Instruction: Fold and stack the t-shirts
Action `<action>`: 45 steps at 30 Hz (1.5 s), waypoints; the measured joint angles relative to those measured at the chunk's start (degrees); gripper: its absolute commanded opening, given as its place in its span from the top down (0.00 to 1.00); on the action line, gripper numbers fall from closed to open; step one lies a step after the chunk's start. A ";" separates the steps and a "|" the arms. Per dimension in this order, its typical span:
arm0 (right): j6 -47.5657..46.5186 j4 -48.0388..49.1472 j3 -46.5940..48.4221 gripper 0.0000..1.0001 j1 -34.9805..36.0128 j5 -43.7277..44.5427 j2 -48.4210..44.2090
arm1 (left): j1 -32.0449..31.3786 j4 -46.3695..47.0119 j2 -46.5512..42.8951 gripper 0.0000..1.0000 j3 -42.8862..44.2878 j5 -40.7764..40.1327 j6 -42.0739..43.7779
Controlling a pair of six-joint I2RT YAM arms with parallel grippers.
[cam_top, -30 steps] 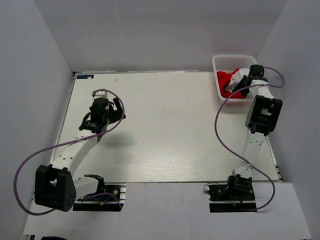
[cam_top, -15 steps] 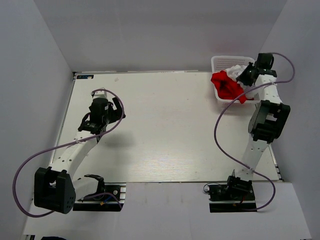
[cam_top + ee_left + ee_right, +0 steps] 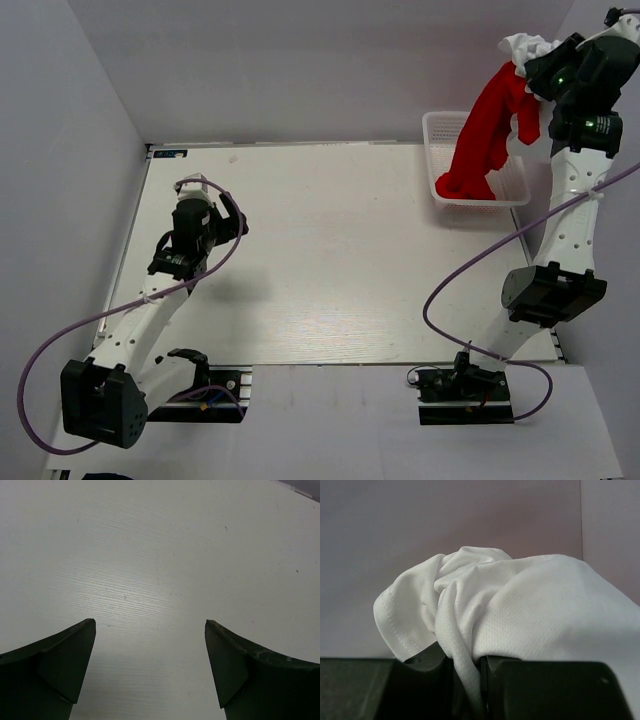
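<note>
My right gripper (image 3: pixel 535 62) is raised high above the white mesh basket (image 3: pixel 440 130) at the back right. It is shut on the white t-shirt (image 3: pixel 525 45), whose cloth is pinched between the jaws in the right wrist view (image 3: pixel 520 610). The red t-shirt (image 3: pixel 488 125) hangs down from the same bunch, its lower end still in the basket. I cannot tell whether the red cloth is also in the jaws. My left gripper (image 3: pixel 215 205) is open and empty over the bare left part of the table (image 3: pixel 160 555).
The white table (image 3: pixel 330 250) has grey walls at the back and both sides. The basket stands in the back right corner. Purple cables loop from both arms.
My right gripper has risen from inside the basket to high above it, lifting the white and red t-shirts. My left arm has shifted slightly.
</note>
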 measured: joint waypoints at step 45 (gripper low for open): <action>-7.28 4.81 -40.70 0.18 8.81 9.25 4.50 | 0.00 -0.63 3.45 0.00 -0.37 0.17 -0.04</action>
